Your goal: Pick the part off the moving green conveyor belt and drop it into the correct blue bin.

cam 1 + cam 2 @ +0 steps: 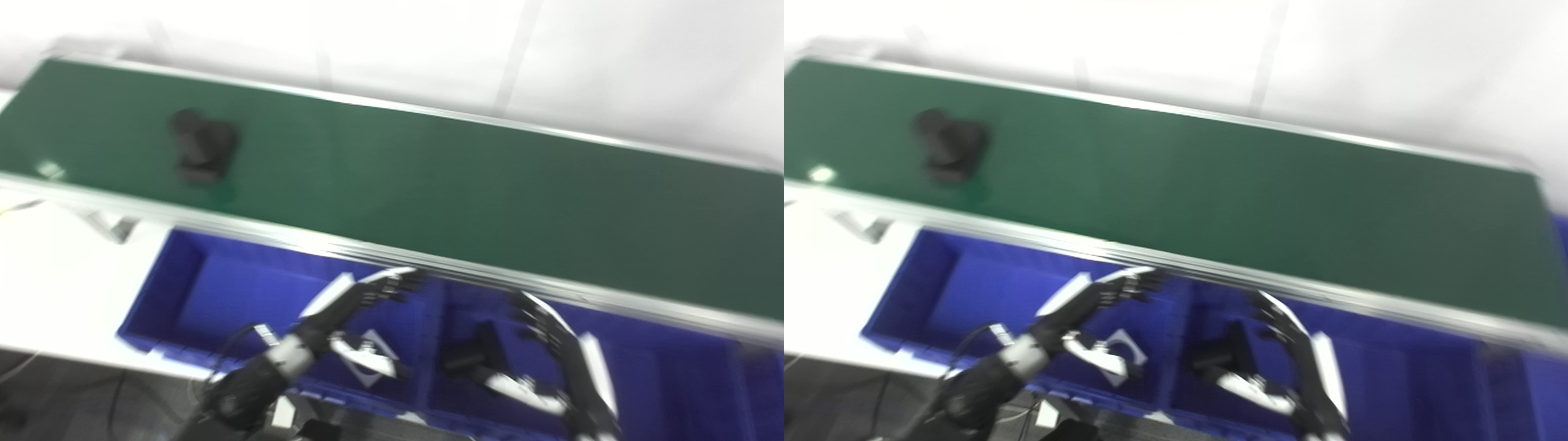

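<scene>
Lying on belt (429, 177): dark part (202, 146) (blurred), unobstructed.

I've got the conveyor belt (429, 177) running from upper left to lower right, part (202, 147) on it at far left. Two bins sit below its near rail: left bin (202, 288), right bin (661, 367) holding a second part (474, 355).
</scene>
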Action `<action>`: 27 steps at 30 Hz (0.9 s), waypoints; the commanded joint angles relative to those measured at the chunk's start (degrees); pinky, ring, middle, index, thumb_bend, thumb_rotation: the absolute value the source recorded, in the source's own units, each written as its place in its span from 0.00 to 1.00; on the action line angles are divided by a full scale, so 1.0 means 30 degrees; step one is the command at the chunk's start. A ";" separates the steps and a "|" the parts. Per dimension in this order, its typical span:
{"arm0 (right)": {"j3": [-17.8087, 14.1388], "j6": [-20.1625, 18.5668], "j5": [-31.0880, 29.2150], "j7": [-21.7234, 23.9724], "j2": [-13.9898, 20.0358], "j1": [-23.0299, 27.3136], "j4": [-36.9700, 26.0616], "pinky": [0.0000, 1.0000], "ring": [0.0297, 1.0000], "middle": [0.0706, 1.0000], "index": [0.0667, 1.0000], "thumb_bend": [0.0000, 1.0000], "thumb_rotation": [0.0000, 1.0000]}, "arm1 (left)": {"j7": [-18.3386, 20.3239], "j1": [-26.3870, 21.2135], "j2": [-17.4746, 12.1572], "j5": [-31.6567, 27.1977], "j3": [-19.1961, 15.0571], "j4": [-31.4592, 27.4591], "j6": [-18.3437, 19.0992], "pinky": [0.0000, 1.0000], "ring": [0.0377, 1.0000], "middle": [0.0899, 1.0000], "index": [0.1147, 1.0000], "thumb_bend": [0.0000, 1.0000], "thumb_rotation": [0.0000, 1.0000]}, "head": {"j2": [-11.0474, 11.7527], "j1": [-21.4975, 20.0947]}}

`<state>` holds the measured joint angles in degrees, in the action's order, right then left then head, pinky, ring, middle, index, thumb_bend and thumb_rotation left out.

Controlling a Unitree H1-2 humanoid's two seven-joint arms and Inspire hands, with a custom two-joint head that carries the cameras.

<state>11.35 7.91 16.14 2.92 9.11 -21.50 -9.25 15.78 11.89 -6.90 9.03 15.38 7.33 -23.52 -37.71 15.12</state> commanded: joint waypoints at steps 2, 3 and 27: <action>-0.0105 0.1878 -0.0487 -0.0187 0.0092 0.0045 0.0032 0.69 0.78 0.81 0.80 0.74 0.20 | -0.0572 0.0077 0.0274 0.0195 0.0154 -0.0004 -0.0786 0.79 0.84 0.85 0.85 0.86 0.27 | 0.0417 0.0201; -0.0137 0.1984 -0.0490 -0.0202 0.0117 0.0035 0.0150 0.69 0.78 0.81 0.80 0.75 0.20 | -0.0627 0.0094 0.0340 0.0188 0.0200 0.0079 -0.0792 0.79 0.83 0.85 0.85 0.86 0.27 | 0.0614 0.0263; 0.0028 0.2453 0.0038 -0.0671 -0.0226 0.0055 0.1185 0.64 0.75 0.78 0.77 0.79 0.15 | -0.1625 -0.0234 -0.0249 -0.0086 0.1083 0.1603 -0.1121 0.80 0.85 0.87 0.84 0.88 0.25 | 0.3395 -0.1034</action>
<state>11.35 11.55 16.23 1.65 8.63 -21.66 -5.11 11.88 12.21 -7.24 9.85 18.29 12.79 -24.57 -27.51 12.04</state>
